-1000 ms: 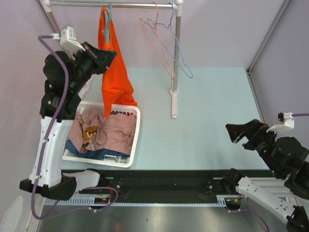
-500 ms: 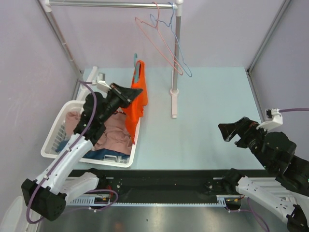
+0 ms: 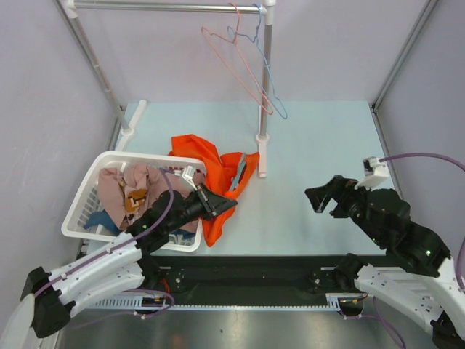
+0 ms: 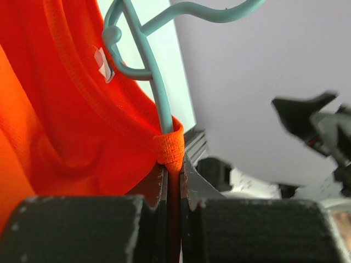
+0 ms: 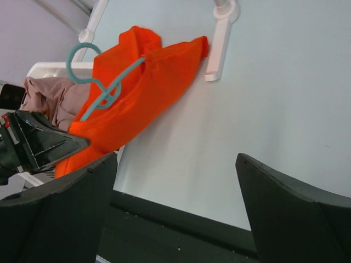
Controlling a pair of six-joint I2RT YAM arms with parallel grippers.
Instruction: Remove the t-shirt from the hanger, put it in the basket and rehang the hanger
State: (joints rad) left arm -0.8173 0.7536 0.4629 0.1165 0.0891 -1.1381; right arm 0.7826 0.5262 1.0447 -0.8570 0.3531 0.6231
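Two wire hangers (image 3: 238, 73) overhead; left claw (image 3: 232, 206) pinches t-shirt (image 3: 211, 156) (against basket (image 3: 76, 211)); right claw (image 3: 314, 198) wide.

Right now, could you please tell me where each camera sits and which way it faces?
Top external: above and behind the arms, looking down on the table and basket; both arms show.
Left wrist: on the left arm, looking along the left end effector, shut on the orange t-shirt at the teal hanger.
Right wrist: on the right arm, looking down across the table; the open right end effector frames the bottom corners.
Shared: both wrist views show the t-shirt and hanger.
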